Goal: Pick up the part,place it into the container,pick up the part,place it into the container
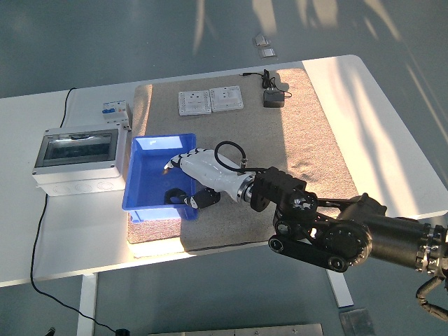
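The blue container [143,183] sits on the left side of the beige mat [294,140]. A dark round part [172,195] lies on the container's floor near its front right corner. My right hand [183,183], white with dark fingertips, hovers over the container's right wall just above the part. Its fingers [173,164] are stretched out and hold nothing. The black right arm [329,231] reaches in from the lower right. My left arm is out of view.
A grey electrical box [77,157] with a clear lid stands left of the container, a small breaker [115,110] behind it. Two white socket plates [194,102] [227,98] and a black adapter [274,99] with its cable lie at the mat's far edge.
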{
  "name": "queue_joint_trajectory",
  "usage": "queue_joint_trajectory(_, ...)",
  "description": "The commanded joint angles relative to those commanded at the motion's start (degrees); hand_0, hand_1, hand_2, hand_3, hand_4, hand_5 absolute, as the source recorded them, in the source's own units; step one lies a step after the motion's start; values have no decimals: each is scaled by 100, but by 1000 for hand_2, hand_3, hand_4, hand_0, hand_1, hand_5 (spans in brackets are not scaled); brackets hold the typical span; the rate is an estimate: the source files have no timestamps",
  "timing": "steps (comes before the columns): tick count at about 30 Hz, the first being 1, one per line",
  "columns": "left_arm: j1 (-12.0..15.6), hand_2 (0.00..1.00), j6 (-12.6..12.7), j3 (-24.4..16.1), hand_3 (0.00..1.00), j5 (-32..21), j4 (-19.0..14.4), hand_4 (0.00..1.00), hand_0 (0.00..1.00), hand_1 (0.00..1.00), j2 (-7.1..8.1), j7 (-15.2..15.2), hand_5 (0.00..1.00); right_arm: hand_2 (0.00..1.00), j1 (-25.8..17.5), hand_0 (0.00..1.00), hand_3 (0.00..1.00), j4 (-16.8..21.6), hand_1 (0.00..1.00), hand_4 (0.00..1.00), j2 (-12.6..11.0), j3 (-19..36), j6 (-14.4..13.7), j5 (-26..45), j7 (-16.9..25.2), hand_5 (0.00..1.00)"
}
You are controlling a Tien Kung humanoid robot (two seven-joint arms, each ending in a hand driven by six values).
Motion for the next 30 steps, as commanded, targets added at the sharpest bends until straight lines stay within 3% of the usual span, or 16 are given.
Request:
queue_joint_trajectory(3, -2, 695, 1, 3, 670, -8, 0, 734, 668, 656, -1, -3, 793, 878, -22, 963, 852, -8, 904, 497, -9, 51, -131, -2, 45, 13)
queue_joint_trajectory(7, 4, 695, 2, 15, 670, -23, 0, 734, 668, 656, -5, -8, 792, 902, -153, 998, 869, -64, 921, 520, -66, 320, -602, 154, 192, 13)
queue_joint_trajectory(10, 17, 695, 4, 26, 670, -45, 0, 734, 668, 656, -11, -11, 792, 902, -269, 998, 869, -263, 921, 520, -107, 622, -985, 169, 27, 13)
queue_joint_trajectory(11, 19, 695, 4, 25, 669, -42, 0, 734, 668, 656, -11, -9, 791, 875, -287, 938, 847, -343, 862, 561, -112, 676, -1074, 187, -29, 47)
queue_joint_trajectory(12, 20, 695, 3, 24, 669, -40, 0, 734, 668, 656, -12, -9, 791, 875, -305, 938, 847, -457, 862, 561, -115, 713, -1137, 235, -93, 47)
queue_joint_trajectory(17, 25, 696, -1, 13, 668, -19, 0, 733, 668, 656, -21, -7, 789, 885, -383, 936, 862, -925, 856, 596, -63, 508, -1036, 759, -233, 65)
queue_joint_trajectory(22, 26, 696, -2, 9, 668, -11, 0, 733, 668, 656, -29, -7, 789, 885, -433, 936, 862, -1184, 856, 596, -14, 268, -921, 1396, -61, 65)
queue_joint_trajectory(23, 27, 697, -1, 13, 668, -19, 0, 732, 668, 656, -30, -7, 789, 903, -440, 945, 880, -1216, 873, 794, -13, 241, -923, 1535, -7, 270)
queue_joint_trajectory(28, 27, 697, 1, 16, 668, -29, 0, 732, 668, 656, -33, -8, 789, 903, -461, 945, 880, -1300, 873, 794, -5, 158, -956, 2134, 151, 270)
queue_joint_trajectory(29, 27, 697, 1, 17, 667, -30, 0, 732, 668, 656, -33, -9, 786, 906, -464, 958, 887, -1310, 882, 877, 0, 132, -947, 2233, 157, 383)
queue_joint_trajectory(30, 27, 697, 1, 17, 667, -30, 0, 732, 668, 656, -33, -8, 786, 906, -465, 958, 887, -1320, 882, 877, 5, 109, -935, 2301, 157, 383)
